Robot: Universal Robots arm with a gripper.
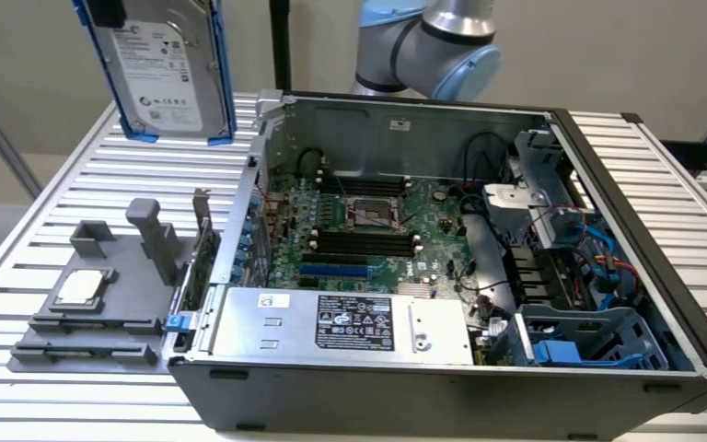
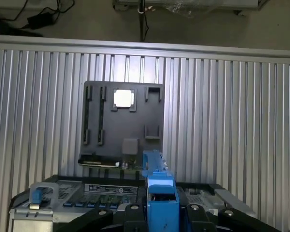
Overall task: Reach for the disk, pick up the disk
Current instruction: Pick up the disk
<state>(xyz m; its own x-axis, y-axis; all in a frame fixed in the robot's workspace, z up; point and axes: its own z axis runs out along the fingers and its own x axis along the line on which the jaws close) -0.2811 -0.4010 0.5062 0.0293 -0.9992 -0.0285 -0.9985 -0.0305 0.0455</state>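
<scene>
While the gripper [image 2: 162, 216] fingers [image 2: 131, 212] clamped it, the blue-framed, silver-grey, white-labelled rectangular metal disk [image 1: 167, 69] hung near-upright, aloft.

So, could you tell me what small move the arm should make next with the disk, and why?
Probably keep the grip shut and rise straight up a touch. The gripper is shut on the disk, which hangs upright above the table, clear of the open computer case.

Grey tray [image 1: 77, 352] sits beside open computer case [image 1: 452, 401].
</scene>
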